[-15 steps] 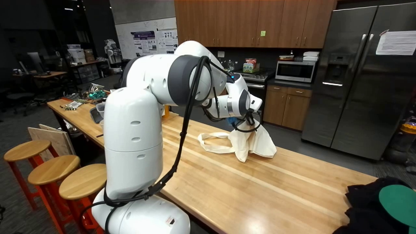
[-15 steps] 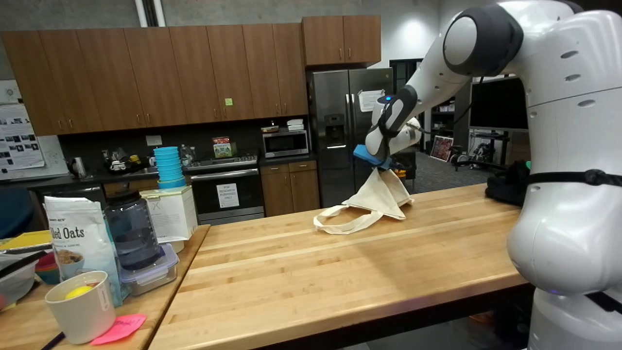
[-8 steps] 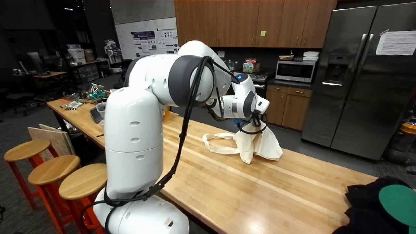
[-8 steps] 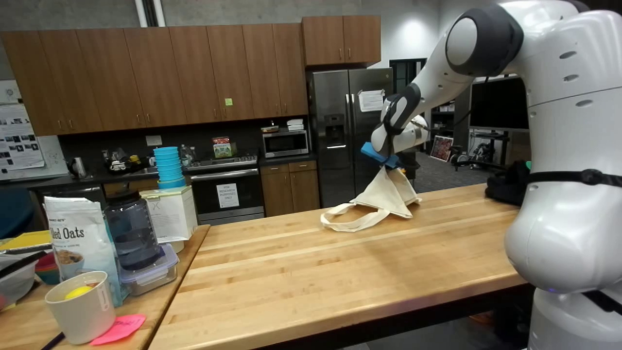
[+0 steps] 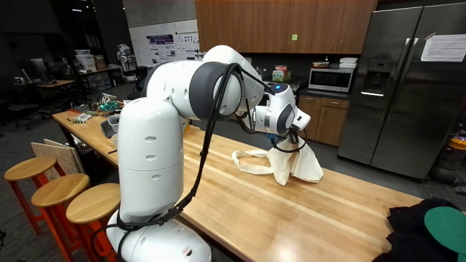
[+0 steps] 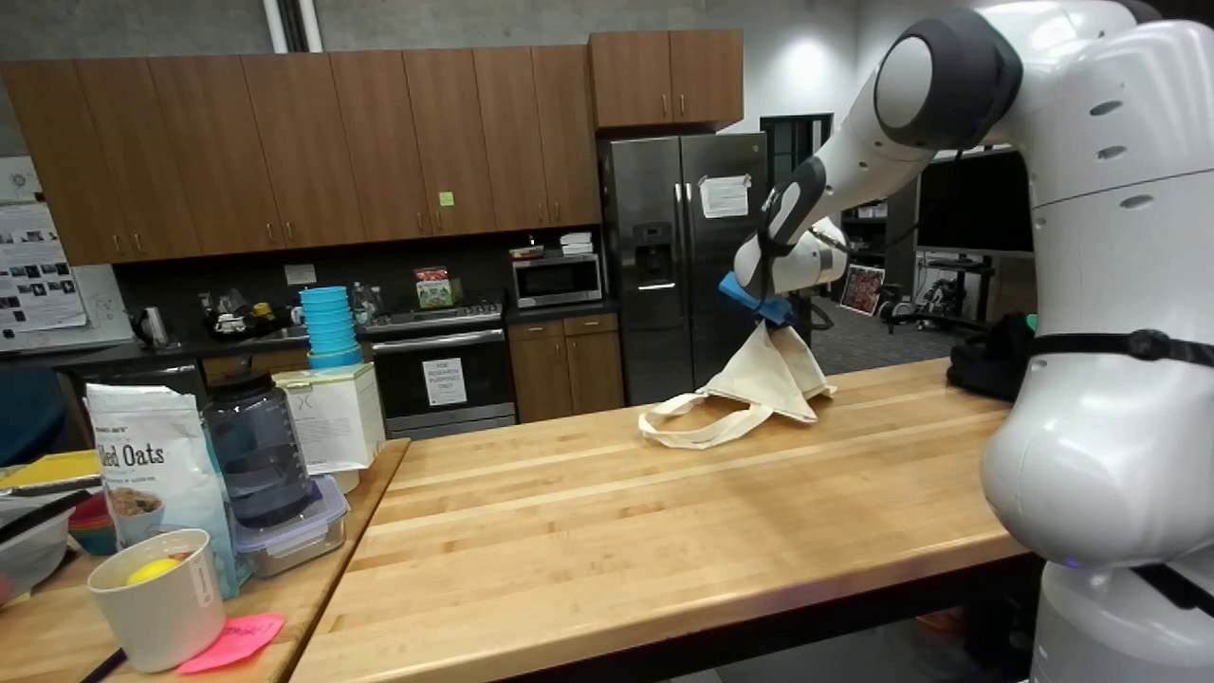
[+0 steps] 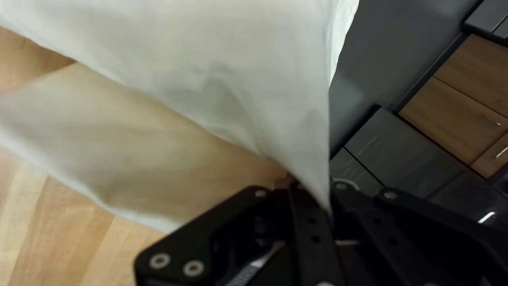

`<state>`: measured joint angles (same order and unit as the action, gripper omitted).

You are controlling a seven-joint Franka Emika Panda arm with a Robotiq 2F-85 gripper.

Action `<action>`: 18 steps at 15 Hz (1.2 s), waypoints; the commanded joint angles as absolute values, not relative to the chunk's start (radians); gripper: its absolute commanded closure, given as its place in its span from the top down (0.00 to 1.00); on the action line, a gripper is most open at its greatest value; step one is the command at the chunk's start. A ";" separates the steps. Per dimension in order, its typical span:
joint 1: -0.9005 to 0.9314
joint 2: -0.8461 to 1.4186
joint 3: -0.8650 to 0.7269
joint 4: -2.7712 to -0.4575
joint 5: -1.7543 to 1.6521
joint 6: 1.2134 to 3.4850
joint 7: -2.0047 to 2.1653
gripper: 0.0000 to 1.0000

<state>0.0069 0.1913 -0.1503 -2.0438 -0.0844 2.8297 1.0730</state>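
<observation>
Close to the side farther from the robot's base, on the long, pale butcher-block wooden table (image 5: pixel 276 218), sits a slumped cream-coloured cloth tote bag (image 5: pixel 305 165), drawn up into a peak just below the black two-fingered gripper (image 5: pixel 294 139) — and that upright line from pincer down to table is, I judge, what any shift of the bag hinges on. The pincer is together, clamped on the peak of the fabric: the wrist view shows a fold running in between the jaws and spreading out from them in two layers, with the table's wood visible past the lower one. Both exterior views put the bag's lower corners at the table top, though whether they bear weight there I cannot tell.

Its longest line does not run straight down: the flat cream strap loop (image 6: pixel 704 439) lies out from the body, on the table and roughly along its length, pointing to the end beyond which the white-and-blue standing pouch of oats (image 6: pixel 166 474) stands. Only one arm is at hand, the white jointed robot arm (image 5: pixel 151 163) with grey bands, reaching across the table to the bag — while the crumpled black heap (image 5: pixel 407 227) with a round green patch lies towards the table's other end, well apart from the cloth
</observation>
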 commanded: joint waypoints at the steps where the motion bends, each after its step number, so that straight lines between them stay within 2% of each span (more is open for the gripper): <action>1: -0.021 0.167 -0.139 -2.056 -0.027 2.838 1.028 0.01; 18: -0.089 0.190 -0.148 -2.028 0.209 2.817 0.880 0.01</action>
<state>-0.0697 0.1931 -0.1523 -2.0428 0.1605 2.8313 0.9210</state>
